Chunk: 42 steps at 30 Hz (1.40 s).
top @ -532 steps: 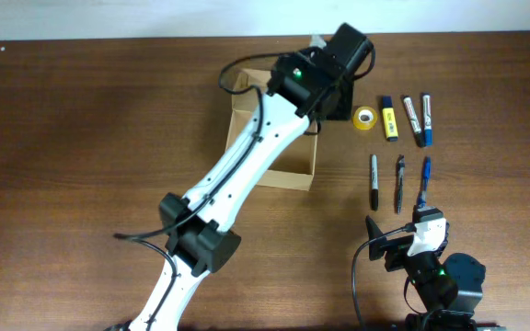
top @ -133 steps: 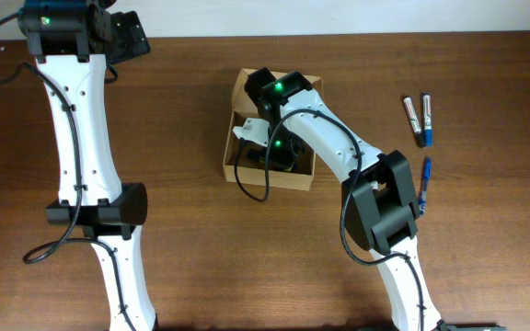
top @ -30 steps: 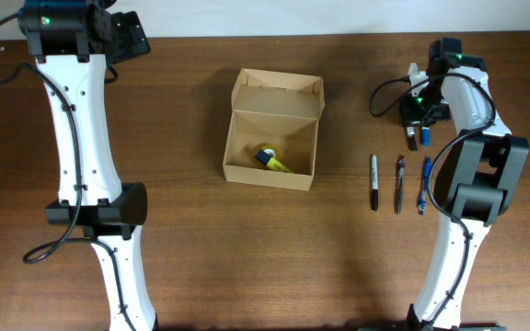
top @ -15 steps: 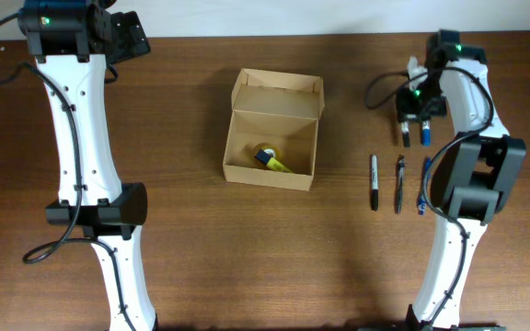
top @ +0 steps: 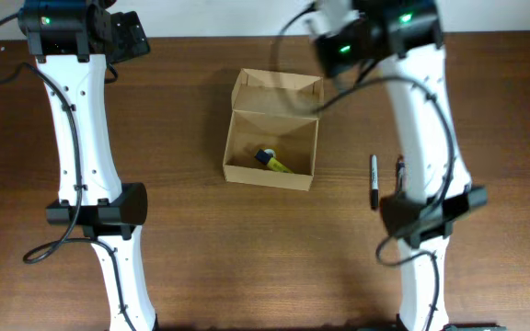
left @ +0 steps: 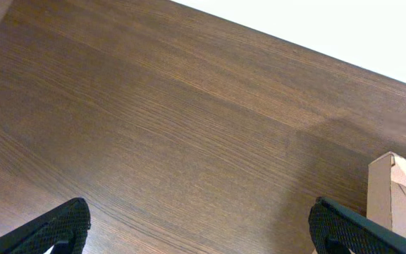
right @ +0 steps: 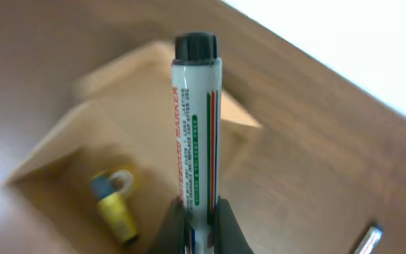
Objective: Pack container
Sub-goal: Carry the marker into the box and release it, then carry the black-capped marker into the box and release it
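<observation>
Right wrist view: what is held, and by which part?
The right gripper pinches a white marker by its barrel, at the end opposite the black cap.

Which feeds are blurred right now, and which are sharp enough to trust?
Overhead: the right arm is motion-smeared, while the container and table are crisp. Right wrist: the marker in the right end effector is sharp, but the container behind it is blurred. Left wrist: sharp throughout.
</observation>
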{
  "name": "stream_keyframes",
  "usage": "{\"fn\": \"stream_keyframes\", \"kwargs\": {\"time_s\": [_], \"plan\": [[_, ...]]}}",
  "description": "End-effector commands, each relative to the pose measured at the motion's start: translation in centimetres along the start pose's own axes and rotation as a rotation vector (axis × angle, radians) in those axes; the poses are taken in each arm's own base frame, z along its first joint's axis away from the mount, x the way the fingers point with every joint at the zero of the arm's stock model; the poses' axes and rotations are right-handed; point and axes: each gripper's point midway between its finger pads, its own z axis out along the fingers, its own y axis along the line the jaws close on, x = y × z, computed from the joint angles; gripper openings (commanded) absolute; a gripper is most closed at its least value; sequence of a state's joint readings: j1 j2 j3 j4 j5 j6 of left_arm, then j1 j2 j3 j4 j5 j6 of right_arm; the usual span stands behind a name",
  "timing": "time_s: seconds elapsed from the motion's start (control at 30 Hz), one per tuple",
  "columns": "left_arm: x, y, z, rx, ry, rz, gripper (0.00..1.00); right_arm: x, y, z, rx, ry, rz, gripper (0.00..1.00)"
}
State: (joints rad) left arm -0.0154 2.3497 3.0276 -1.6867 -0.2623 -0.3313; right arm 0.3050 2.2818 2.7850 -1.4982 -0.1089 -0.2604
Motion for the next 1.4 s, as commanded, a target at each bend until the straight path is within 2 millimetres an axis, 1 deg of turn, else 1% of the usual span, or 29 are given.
{"fn": "stream_keyframes", "kwargs": {"time_s": [0.0,0.07,0.13,0.2,0.23,0.27,0.3,0.37,0.5,0.57,0.6,0.73,0.87,0.93,1.0,1.03,1.07,1.1,1.13,1.2,1.23,1.27,1.3,1.33,1.37], "plan": [[-0.1,0.3,-0.3,-0.004,-0.006,0.011,1.0,0.3,4.1,-0.9,-0.008,0.037,-0.293,0.04],[-0.1,0.3,-0.3,-0.004,-0.006,0.011,1.0,0.9,6.3,0.1,-0.066,0.069,-0.404,0.04],[-0.1,0.3,-0.3,-0.004,-0.006,0.011,1.0,1.8,7.8,1.1,-0.106,0.107,-0.484,0.04],[-0.1,0.3,-0.3,-0.004,-0.006,0.011,1.0,2.9,8.7,2.4,-0.138,0.153,-0.542,0.04],[-0.1,0.3,-0.3,-0.004,-0.006,0.011,1.0,4.1,9.3,3.5,-0.169,0.194,-0.587,0.04],[-0.1,0.3,-0.3,-0.004,-0.006,0.011,1.0,4.8,9.6,4.3,-0.185,0.22,-0.608,0.04],[-0.1,0.3,-0.3,-0.004,-0.006,0.011,1.0,5.8,9.8,5.6,-0.204,0.252,-0.618,0.04],[-0.1,0.3,-0.3,-0.004,-0.006,0.011,1.0,7.1,10.4,7.3,-0.25,0.279,-0.643,0.04],[-0.1,0.3,-0.3,-0.004,-0.006,0.011,1.0,9.2,11.1,10.7,-0.289,0.314,-0.647,0.04],[-0.1,0.3,-0.3,-0.004,-0.006,0.011,1.0,9.8,11.3,12.2,-0.294,0.314,-0.646,0.04],[-0.1,0.3,-0.3,-0.004,-0.006,0.011,1.0,10.2,11.7,12.9,-0.31,0.311,-0.645,0.04],[-0.1,0.3,-0.3,-0.004,-0.006,0.011,1.0,11.8,12.9,14.8,-0.345,0.325,-0.649,0.04],[-0.1,0.3,-0.3,-0.004,-0.006,0.011,1.0,13.5,13.7,16.8,-0.364,0.357,-0.655,0.04],[-0.1,0.3,-0.3,-0.004,-0.006,0.011,1.0,13.9,13.9,17.6,-0.36,0.364,-0.629,0.04],[-0.1,0.3,-0.3,-0.004,-0.006,0.011,1.0,14.4,14.1,18.3,-0.361,0.381,-0.606,0.04],[-0.1,0.3,-0.3,-0.004,-0.006,0.011,1.0,14.4,14.2,18.3,-0.362,0.38,-0.607,0.06],[-0.1,0.3,-0.3,-0.004,-0.006,0.011,1.0,14.3,14.2,18.3,-0.358,0.379,-0.608,0.11],[-0.1,0.3,-0.3,-0.004,-0.006,0.011,1.0,14.3,14.1,18.3,-0.355,0.378,-0.608,0.13],[-0.1,0.3,-0.3,-0.004,-0.006,0.011,1.0,14.2,13.9,18.2,-0.344,0.379,-0.598,0.21],[-0.1,0.3,-0.3,-0.004,-0.006,0.011,1.0,13.8,13.6,17.9,-0.314,0.382,-0.565,0.3],[-0.1,0.3,-0.3,-0.004,-0.006,0.011,1.0,13.4,13.5,17.4,-0.307,0.376,-0.558,0.36],[-0.1,0.3,-0.3,-0.004,-0.006,0.011,1.0,13.0,13.4,17.0,-0.297,0.371,-0.547,0.48],[-0.1,0.3,-0.3,-0.004,-0.006,0.011,1.0,12.3,13.2,16.4,-0.278,0.357,-0.529,0.51],[-0.1,0.3,-0.3,-0.004,-0.006,0.011,1.0,9.7,12.9,14.0,-0.239,0.291,-0.495,0.53],[-0.1,0.3,-0.3,-0.004,-0.006,0.011,1.0,8.7,12.7,13.0,-0.224,0.262,-0.482,0.54]]}}
